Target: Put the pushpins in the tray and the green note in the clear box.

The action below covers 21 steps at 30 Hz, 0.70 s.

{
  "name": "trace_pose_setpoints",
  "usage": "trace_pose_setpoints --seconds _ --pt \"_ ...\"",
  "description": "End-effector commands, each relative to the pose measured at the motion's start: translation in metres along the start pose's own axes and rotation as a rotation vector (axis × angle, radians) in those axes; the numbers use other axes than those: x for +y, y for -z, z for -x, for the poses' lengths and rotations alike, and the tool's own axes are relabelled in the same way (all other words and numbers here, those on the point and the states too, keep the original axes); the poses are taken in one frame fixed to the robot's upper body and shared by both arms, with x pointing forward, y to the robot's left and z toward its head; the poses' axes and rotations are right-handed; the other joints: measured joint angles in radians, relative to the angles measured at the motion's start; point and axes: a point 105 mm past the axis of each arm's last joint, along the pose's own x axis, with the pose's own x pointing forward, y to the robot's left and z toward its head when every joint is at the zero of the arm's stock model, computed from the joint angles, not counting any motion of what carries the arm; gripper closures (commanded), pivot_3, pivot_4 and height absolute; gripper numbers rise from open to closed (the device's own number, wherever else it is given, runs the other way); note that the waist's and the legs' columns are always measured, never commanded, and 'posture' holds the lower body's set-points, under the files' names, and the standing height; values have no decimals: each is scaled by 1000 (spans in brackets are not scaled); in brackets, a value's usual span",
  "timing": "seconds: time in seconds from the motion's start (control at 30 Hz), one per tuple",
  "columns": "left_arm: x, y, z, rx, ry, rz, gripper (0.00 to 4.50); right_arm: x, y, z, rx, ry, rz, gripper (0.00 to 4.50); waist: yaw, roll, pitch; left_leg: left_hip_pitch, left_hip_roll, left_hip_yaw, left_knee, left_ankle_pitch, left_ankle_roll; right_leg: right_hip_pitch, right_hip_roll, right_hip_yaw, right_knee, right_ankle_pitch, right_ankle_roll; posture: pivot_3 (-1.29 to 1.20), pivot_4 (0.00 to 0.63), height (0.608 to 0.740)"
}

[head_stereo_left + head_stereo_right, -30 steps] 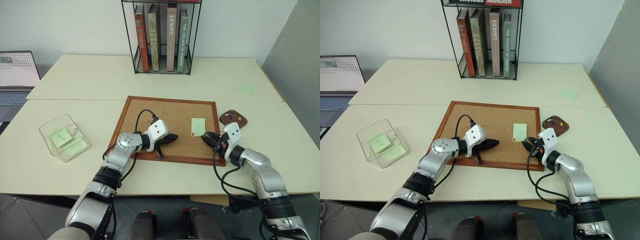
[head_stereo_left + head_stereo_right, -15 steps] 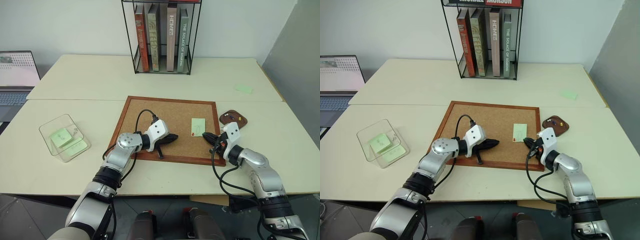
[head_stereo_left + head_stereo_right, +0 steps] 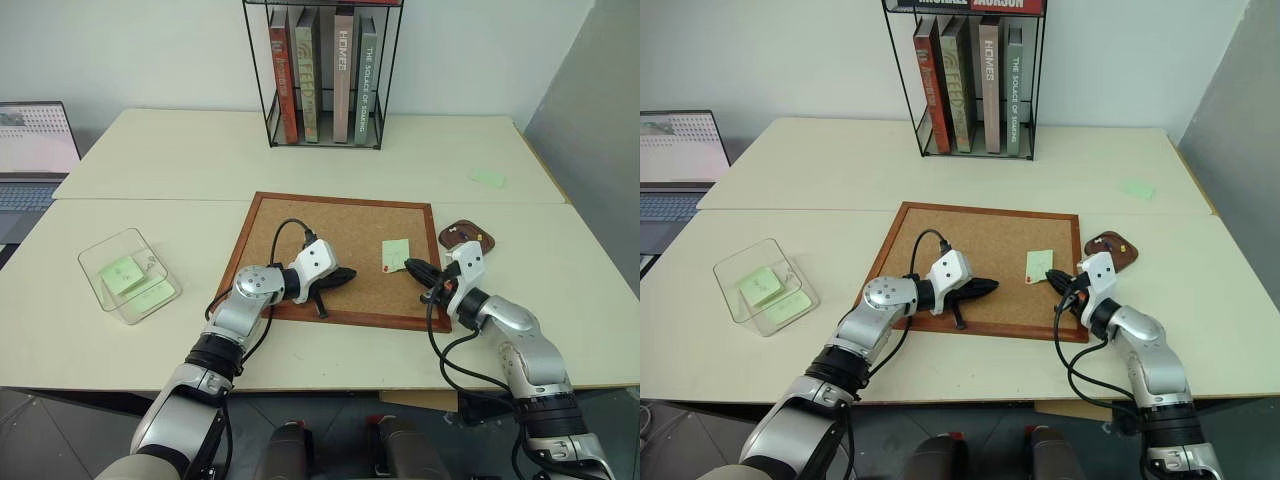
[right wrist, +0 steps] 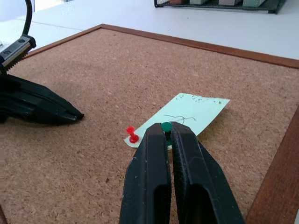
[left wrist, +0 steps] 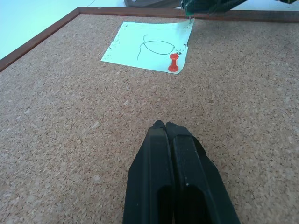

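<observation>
The green note [image 3: 396, 254] lies on the corkboard [image 3: 300, 225], with a red pushpin [image 5: 174, 62] stuck through one corner. My right gripper [image 4: 164, 133] is shut on a green pushpin [image 4: 166, 127] at the note's near edge. I cannot tell whether that pin's point is still in the cork. My left gripper [image 3: 348, 273] is shut on nothing and rests low over the middle of the board. The tray [image 3: 466, 236] sits just off the board's right edge with small pins in it. The clear box [image 3: 128, 275] stands at the far left and holds pale green slips.
A wire rack of books [image 3: 322, 75] stands at the back centre. Another green slip [image 3: 488, 178] lies on the table at the back right. A laptop [image 3: 30, 150] sits at the far left edge.
My right gripper's fingers have closed on the green pushpin. The note now sits slightly skewed. The left arm has stayed still.
</observation>
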Motion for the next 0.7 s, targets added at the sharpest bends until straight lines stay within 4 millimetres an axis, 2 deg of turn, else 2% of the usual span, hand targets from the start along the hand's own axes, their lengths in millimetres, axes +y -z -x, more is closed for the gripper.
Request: trace_pose_setpoints --seconds 0.03,0.23,0.33,0.53,0.7 --pt "-9 29 5 108 17 29 4500 -5 -23 4 -89 17 22 4467 0 0 0 0 0 0 0 0 0 0 0 0 0 0 0 0 150 740" --pt "-9 29 5 107 19 26 4500 -18 -32 7 -114 74 36 4467 0 0 0 0 0 0 0 0 0 0 0 0 0 0 0 0 150 740" --pt "-10 29 4 104 21 25 4500 -40 -36 12 -121 166 49 4467 0 0 0 0 0 0 0 0 0 0 0 0 -1 0 0 0 150 740" --pt "-10 28 4 104 23 20 4500 -91 -32 24 -18 381 207 4467 0 0 0 0 0 0 -1 0 0 1 0 0 -2 0 0 0 150 740" --pt "-11 29 3 104 24 19 4500 -111 -25 26 65 442 251 4467 -1 0 0 0 0 1 -1 0 0 1 0 0 -2 0 0 0 150 740"
